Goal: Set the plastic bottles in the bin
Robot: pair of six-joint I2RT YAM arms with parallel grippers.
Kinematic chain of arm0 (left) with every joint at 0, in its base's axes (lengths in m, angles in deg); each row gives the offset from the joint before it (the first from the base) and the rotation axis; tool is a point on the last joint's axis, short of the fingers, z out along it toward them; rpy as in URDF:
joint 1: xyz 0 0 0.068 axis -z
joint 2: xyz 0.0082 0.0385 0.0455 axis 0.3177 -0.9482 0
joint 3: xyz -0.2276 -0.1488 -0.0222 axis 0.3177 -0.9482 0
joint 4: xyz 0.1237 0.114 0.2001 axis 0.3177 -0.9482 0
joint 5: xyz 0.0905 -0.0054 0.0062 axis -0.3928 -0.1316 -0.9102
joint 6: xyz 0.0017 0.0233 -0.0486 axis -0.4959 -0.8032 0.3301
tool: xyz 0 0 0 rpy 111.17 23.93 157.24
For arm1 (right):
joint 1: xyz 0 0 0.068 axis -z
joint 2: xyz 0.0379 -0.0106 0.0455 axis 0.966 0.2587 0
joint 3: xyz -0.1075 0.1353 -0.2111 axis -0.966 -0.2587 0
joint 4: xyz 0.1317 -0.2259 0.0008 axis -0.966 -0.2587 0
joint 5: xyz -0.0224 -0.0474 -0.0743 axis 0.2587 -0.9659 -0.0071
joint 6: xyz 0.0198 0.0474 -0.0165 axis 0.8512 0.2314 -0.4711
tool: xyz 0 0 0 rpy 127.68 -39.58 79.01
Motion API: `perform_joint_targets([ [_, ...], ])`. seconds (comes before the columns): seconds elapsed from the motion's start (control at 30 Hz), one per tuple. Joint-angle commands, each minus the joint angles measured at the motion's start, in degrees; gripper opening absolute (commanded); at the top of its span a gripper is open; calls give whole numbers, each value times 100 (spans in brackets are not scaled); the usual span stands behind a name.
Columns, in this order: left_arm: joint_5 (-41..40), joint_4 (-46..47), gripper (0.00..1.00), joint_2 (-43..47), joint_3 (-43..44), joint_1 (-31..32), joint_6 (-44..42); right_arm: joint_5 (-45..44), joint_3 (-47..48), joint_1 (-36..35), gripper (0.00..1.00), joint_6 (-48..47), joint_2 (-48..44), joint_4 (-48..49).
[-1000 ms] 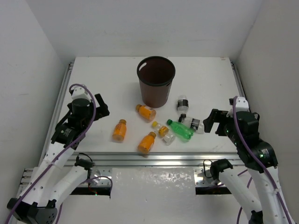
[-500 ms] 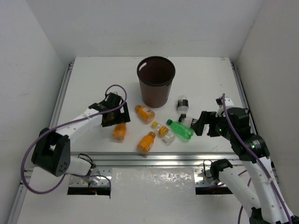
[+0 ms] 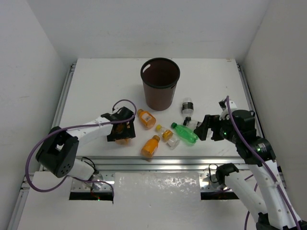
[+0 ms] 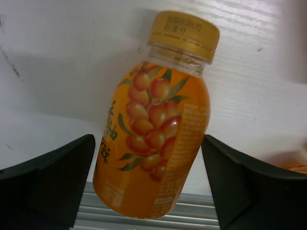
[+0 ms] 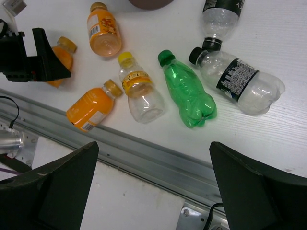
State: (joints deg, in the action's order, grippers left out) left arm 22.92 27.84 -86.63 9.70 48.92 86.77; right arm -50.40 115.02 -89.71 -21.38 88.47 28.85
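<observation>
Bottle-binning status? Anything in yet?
Done: nothing. All seven bottles are on the white table, outside the dark brown round plastic bin.
In hand: left gripper is open, its fingers either side of an orange berry-label plastic bottle, not closed on it. Right gripper is open above the rest.
Left: that bottle, two more orange ones, a green one, three clear ones.

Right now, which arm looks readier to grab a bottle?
Left. Its open jaws straddle an orange bottle; closing should grasp it. The right arm holds its open jaws clear of the green bottle, around nothing.
</observation>
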Motion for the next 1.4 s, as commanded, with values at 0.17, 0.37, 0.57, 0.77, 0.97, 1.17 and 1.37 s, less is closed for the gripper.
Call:
perform_joint_targets([
  [0.17,-421,-224,6,190,103,213,390,485,-2,37,99,187,75,465],
  [0.37,-326,-804,0,1111,717,580,224,2150,-343,28,99,1194,171,1813],
  [0.57,1294,89,0,2709,895,1074,-425,3554,-1135,-76,99,3358,759,5642],
  [0.77,3432,2164,0,3355,429,1153,-507,2746,-433,-1042,99,3141,1911,6282],
  [0.97,4043,3256,0,3250,340,1232,-331,2455,-134,-1737,99,3097,2535,6644],
  [1.17,4113,3318,0,2951,402,1232,-383,2508,51,-1905,98,2991,2632,6688],
  [1.37,3913,3451,3,2951,489,1232,-357,2867,51,-1949,30,3166,2922,6978],
])
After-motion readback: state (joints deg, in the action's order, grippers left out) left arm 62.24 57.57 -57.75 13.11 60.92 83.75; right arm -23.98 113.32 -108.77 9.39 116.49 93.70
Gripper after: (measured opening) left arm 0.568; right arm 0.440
